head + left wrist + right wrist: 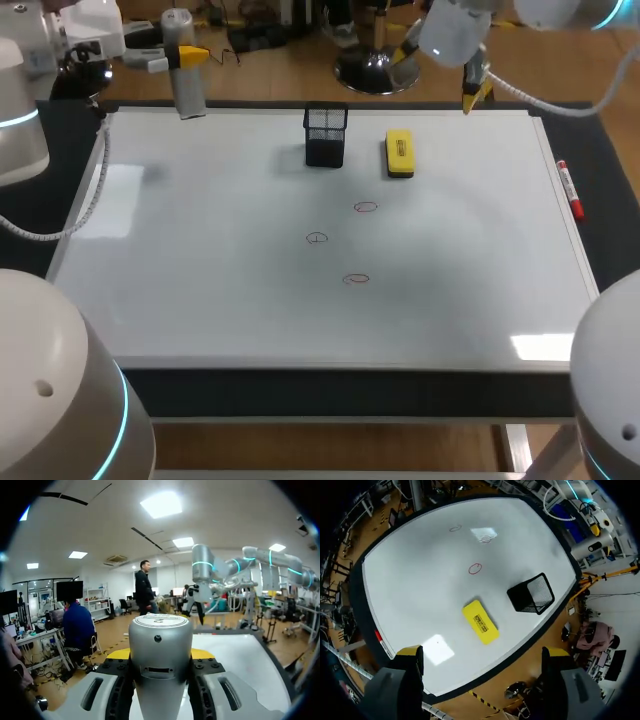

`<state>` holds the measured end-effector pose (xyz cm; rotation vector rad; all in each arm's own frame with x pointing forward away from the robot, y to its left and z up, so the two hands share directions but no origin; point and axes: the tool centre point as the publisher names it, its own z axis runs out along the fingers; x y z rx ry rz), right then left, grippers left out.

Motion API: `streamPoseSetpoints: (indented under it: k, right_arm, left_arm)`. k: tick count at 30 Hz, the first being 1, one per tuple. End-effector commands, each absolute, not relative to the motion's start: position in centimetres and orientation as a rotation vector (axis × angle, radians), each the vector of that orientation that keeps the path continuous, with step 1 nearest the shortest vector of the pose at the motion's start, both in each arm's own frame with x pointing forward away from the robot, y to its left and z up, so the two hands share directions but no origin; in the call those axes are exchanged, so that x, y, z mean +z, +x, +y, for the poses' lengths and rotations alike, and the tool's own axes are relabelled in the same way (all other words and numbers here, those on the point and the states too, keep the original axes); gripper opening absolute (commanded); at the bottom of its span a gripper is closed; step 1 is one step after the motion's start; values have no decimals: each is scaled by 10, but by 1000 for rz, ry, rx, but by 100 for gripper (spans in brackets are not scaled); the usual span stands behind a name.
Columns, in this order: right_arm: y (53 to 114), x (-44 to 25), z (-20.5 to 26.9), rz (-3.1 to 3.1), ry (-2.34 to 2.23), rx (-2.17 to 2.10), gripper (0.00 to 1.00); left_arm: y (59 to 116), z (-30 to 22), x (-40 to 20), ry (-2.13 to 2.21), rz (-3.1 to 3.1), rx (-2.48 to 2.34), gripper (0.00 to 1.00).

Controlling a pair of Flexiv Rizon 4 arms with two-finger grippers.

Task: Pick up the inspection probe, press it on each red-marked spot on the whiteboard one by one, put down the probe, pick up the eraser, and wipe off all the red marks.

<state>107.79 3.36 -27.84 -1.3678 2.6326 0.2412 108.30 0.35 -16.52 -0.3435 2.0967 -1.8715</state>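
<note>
The inspection probe (186,75), a silver cylinder, stands upright over the whiteboard's (200,260) back left edge, and my left gripper (190,55) is shut on it. In the left wrist view the probe (160,655) fills the gap between the fingers of the left gripper (160,653). Three red marks (366,207) (317,238) (356,279) sit mid-board. The yellow eraser (399,153) lies near the back edge. My right gripper (442,75) hangs open above the back right edge; from the right wrist view, the right gripper (482,652) is roughly above the eraser (480,621).
A black mesh cup (326,135) stands just left of the eraser, also seen from the right wrist as the cup (531,594). A red marker (570,188) lies along the board's right frame.
</note>
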Motion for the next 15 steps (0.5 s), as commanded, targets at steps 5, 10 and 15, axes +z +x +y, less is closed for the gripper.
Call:
streamPoseSetpoints:
  k: [5, 10, 15]
  right_arm:
    - [1083, -276, 34, 2876, -1512, 41, 100]
    - [1083, -276, 34, 2876, -1512, 41, 100]
    - [1085, -297, 35, 2792, -1608, 134, 100]
  left_arm:
    - [1083, 3, -165, -343, 2093, -1872, 0]
    - [1083, 3, -165, -343, 2093, -1872, 0]
    - [1083, 3, -165, -343, 2093, -1872, 0]
